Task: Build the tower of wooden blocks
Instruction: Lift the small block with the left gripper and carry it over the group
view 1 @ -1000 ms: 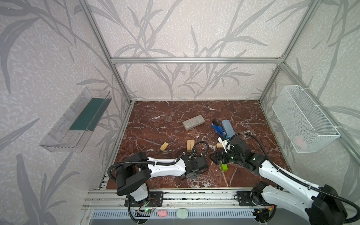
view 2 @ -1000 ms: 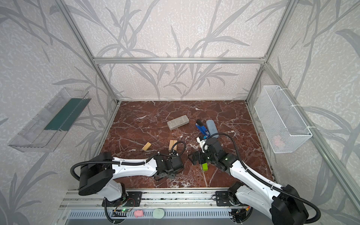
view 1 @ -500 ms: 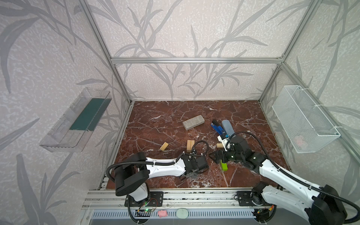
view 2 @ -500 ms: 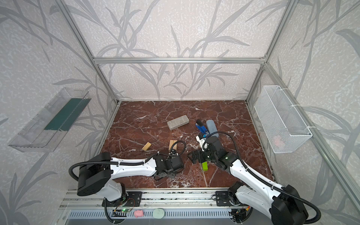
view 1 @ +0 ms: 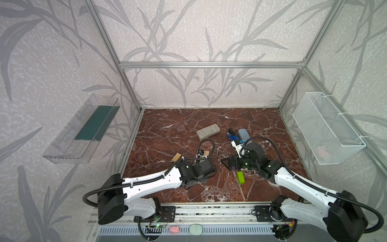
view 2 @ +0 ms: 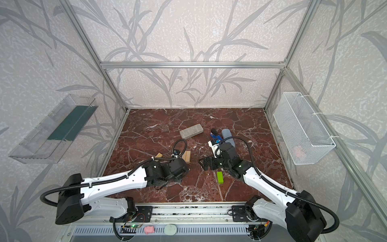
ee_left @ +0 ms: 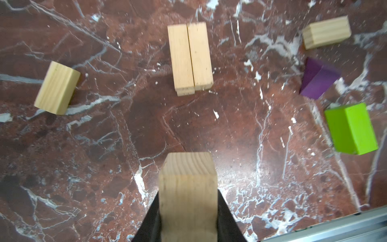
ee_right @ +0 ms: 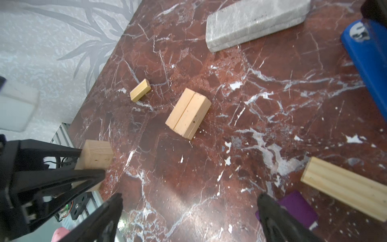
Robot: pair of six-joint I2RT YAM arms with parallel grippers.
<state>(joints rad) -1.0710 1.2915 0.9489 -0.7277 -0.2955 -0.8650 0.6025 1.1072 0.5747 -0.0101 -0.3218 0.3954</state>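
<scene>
Left gripper (ee_left: 188,200) clamps a pale rectangular wood block (ee_left: 187,167) over the red marble tabletop (ee_left: 104,146).
Right gripper (ee_right: 189,199) hangs with jaws wide apart, a purple wood block (ee_right: 297,207) just beside one finger.

Both top views are brightly and evenly lit; soft shadows are cast under the arms in the lower middle. A pale glare is seen on the marble floor (ee_right: 188,201) in the right wrist view. The wood block (ee_left: 188,194) closest to the left wrist lens is blurred only at its near end.
</scene>
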